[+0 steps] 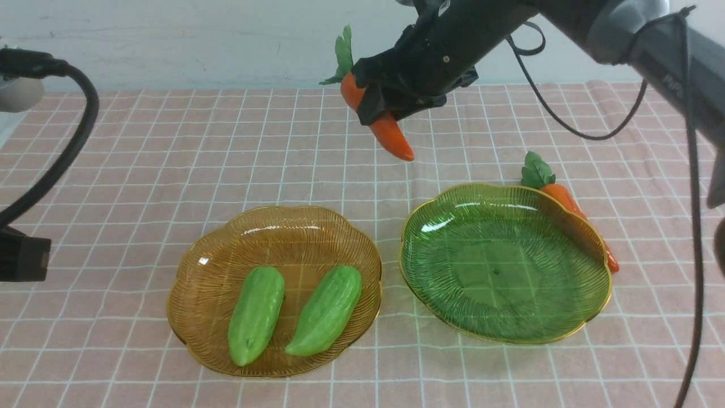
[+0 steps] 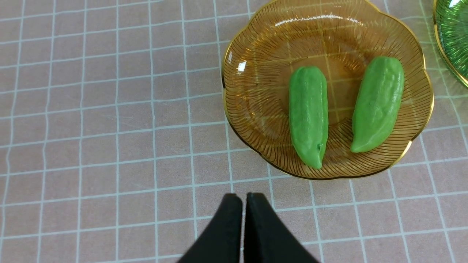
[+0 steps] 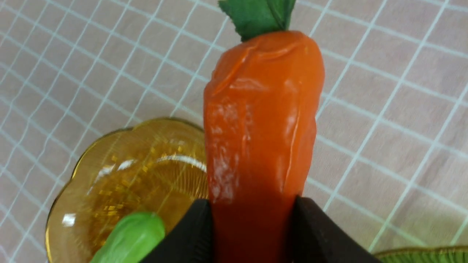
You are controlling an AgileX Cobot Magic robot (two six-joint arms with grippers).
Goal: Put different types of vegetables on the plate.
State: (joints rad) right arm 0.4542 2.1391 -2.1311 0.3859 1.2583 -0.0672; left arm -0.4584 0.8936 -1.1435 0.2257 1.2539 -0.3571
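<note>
My right gripper is shut on an orange carrot, holding it in the air beyond the two plates, leaf top up and tip down. In the right wrist view the carrot sits clamped between the black fingers. A second carrot lies on the cloth against the far right rim of the green plate. Two light-green gourds lie side by side in the amber plate. My left gripper is shut and holds nothing, hovering near the amber plate with both gourds.
A pink checked cloth covers the table. The left arm's black cable and body sit at the far left edge. Right-arm cables hang down at the far right. A pale wall runs along the back.
</note>
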